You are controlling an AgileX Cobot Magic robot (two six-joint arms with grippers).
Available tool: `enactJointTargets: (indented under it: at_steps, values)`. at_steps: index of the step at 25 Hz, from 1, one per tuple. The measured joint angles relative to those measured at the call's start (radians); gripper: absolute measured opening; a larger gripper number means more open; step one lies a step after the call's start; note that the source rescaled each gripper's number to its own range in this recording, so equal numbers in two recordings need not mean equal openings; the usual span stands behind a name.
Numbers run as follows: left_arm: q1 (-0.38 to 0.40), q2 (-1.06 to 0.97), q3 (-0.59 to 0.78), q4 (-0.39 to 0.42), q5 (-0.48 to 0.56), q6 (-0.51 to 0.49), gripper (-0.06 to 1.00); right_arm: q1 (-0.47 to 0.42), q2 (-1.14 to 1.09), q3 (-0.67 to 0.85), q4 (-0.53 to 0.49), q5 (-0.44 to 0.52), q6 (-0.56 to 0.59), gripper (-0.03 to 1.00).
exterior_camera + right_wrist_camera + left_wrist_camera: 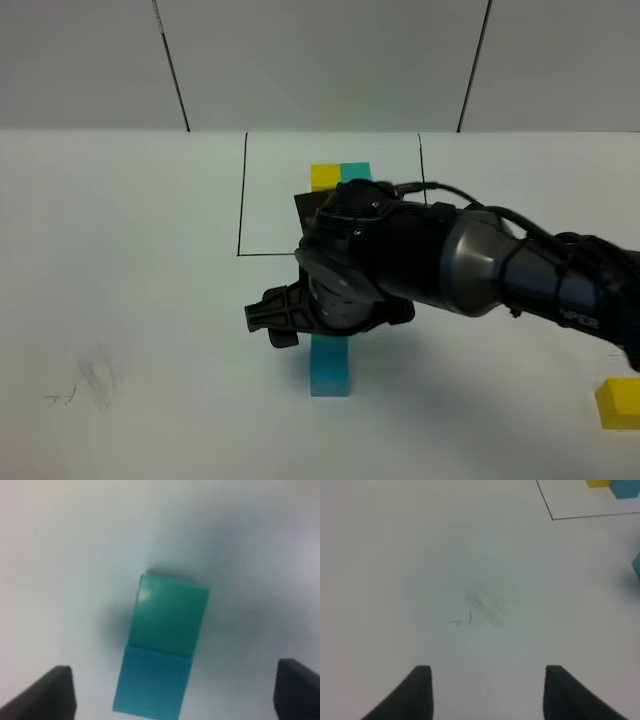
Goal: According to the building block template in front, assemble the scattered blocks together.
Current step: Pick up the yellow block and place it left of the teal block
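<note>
The template (340,176) lies inside a thin black-line rectangle (242,200) at the back. Only its yellow and teal cubes show; the arm hides the rest. In the right wrist view a teal-green cube (170,616) and a sky-blue cube (152,686) lie side by side, touching. My right gripper (175,692) hangs above them, open wide and empty. In the high view it (322,325) covers the teal-green cube, and only the sky-blue cube (330,370) shows. A yellow cube (620,403) sits alone at the far right. My left gripper (487,690) is mostly shut over bare table.
Faint pencil scuffs (90,380) mark the white table on the left, also under the left gripper (487,607). The left wrist view shows a corner of the black rectangle (552,517) and the template's yellow cube (597,482).
</note>
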Motion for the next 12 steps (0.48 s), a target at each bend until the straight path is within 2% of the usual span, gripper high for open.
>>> enactJointTargets:
  at_steps: [6, 9, 12]
  values:
    - [0.0, 0.0, 0.0, 0.0, 0.0, 0.0, 0.29, 0.0, -0.163, 0.0, -0.193, 0.044, -0.025, 0.8]
    - [0.0, 0.0, 0.0, 0.0, 0.0, 0.0, 0.29, -0.007, -0.249, 0.0, -0.317, 0.131, -0.029, 0.8]
    - [0.0, 0.0, 0.0, 0.0, 0.0, 0.0, 0.29, -0.037, -0.322, 0.0, -0.413, 0.277, -0.034, 0.78]
